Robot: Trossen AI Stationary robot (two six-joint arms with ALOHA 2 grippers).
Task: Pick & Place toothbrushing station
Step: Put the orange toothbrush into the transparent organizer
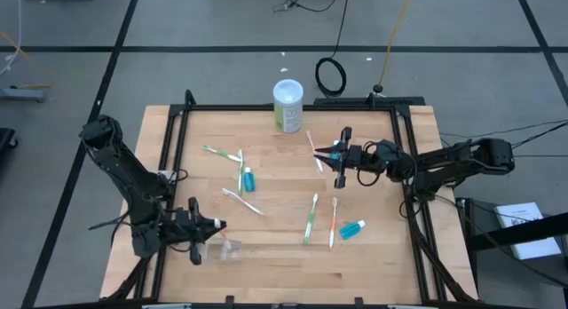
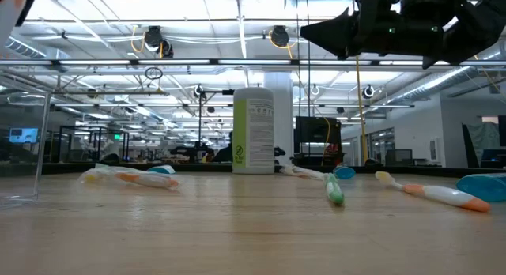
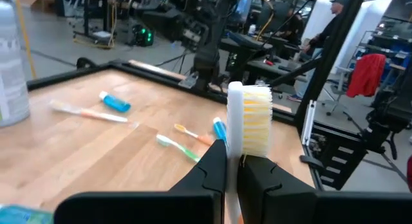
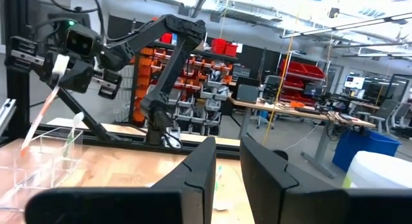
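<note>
two dark jointed arms, black cables, angular black fingers

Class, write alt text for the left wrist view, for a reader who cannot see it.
The left gripper is shut on a white toothbrush, bristle head upright. Beyond it, on the wooden table, lie more toothbrushes and a teal tube.

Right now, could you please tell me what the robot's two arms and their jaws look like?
Both arms are dark, nearly black, built of jointed segments with black cables along them. The left gripper and right gripper end in two flat, matte-black, wedge-shaped jaws. No markings are readable.
</note>
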